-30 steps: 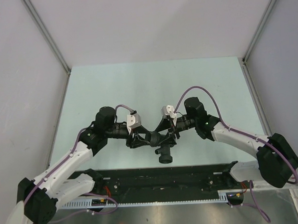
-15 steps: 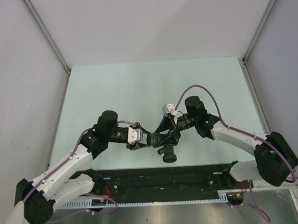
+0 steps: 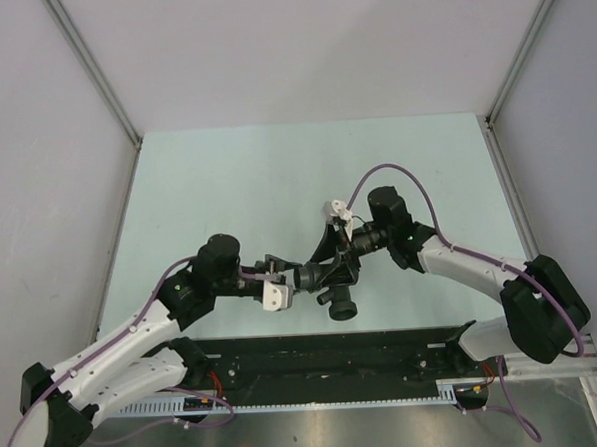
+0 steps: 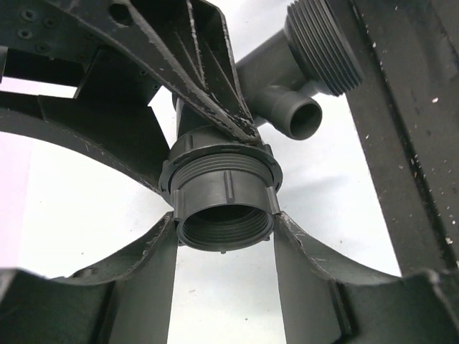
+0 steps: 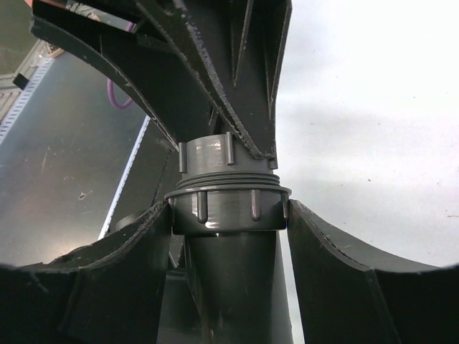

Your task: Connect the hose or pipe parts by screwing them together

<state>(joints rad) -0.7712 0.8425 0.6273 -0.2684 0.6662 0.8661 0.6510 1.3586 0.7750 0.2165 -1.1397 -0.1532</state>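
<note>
The pipe parts hang joined end to end above the table between both grippers. My left gripper (image 3: pixel 297 277) (image 4: pixel 224 231) is shut on a short dark grey threaded fitting (image 4: pixel 224 204), whose open mouth faces the left wrist camera. My right gripper (image 3: pixel 328 271) (image 5: pixel 229 215) is shut on the ribbed collar (image 5: pixel 228 206) of the branched Y fitting (image 3: pixel 340 303). That fitting's threaded end (image 4: pixel 324 43) and small side spout (image 4: pixel 300 118) show behind the left fingers (image 4: pixel 147 265). In the right wrist view the short fitting (image 5: pixel 208 156) sits just beyond the collar, threads meeting it.
The pale green table (image 3: pixel 306 173) has grey walls and metal posts on three sides. A black rail (image 3: pixel 325 354) with the arm bases runs along the near edge. Purple cables (image 3: pixel 396 178) loop over both wrists.
My left wrist has turned around the short fitting, so its white camera block has swung from above the wrist to below it. The left arm has shifted slightly nearer. The right arm has barely moved.
</note>
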